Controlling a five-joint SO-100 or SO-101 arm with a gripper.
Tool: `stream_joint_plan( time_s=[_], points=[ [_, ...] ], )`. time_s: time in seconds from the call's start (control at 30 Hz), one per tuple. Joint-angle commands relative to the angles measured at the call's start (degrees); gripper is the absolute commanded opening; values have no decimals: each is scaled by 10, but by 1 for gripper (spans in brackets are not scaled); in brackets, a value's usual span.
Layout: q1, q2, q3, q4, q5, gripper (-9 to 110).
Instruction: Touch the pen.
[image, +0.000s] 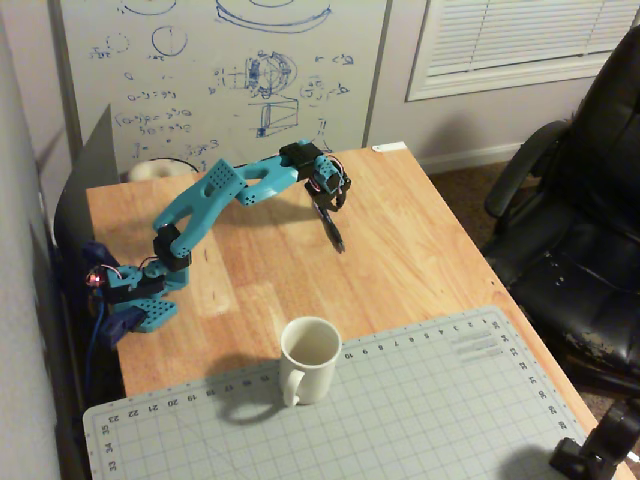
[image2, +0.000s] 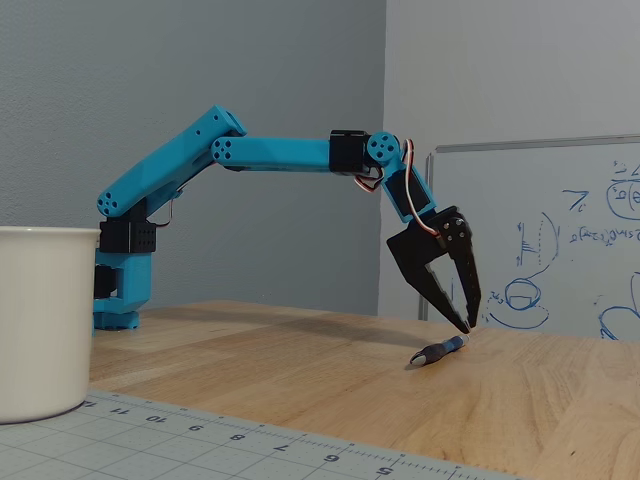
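- The pen (image2: 440, 351) lies flat on the wooden tabletop (image2: 300, 370), well apart from the white mug (image: 308, 359), on the side near the whiteboard.
- The hand (image2: 468, 326) hangs just above the pen's far end, its fingers slightly spread and holding nothing.
- Reaching seems done; contact looks close, but I cannot confirm it.

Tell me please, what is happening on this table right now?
A blue robot arm reaches across the wooden table toward a pen lying flat on it. The gripper is nearly closed, tips pointing down just above the pen's far end; actual contact cannot be confirmed. A white mug stands apart on the cutting mat, untouched.
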Motion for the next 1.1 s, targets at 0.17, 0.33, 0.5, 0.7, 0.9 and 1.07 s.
stream_joint_plan(
  time_s=[0.17,0.33,0.5,0.7,0.9,1.07],
  points=[
    [-14,40,-51,39,6,1],
    [-13,37,-50,39,6,1],
    [-11,36,-49,35,4,1],
    [-11,35,-43,34,3,1],
    [-11,35,-42,38,5,1],
    [-12,35,-42,39,4,1]
  ],
)
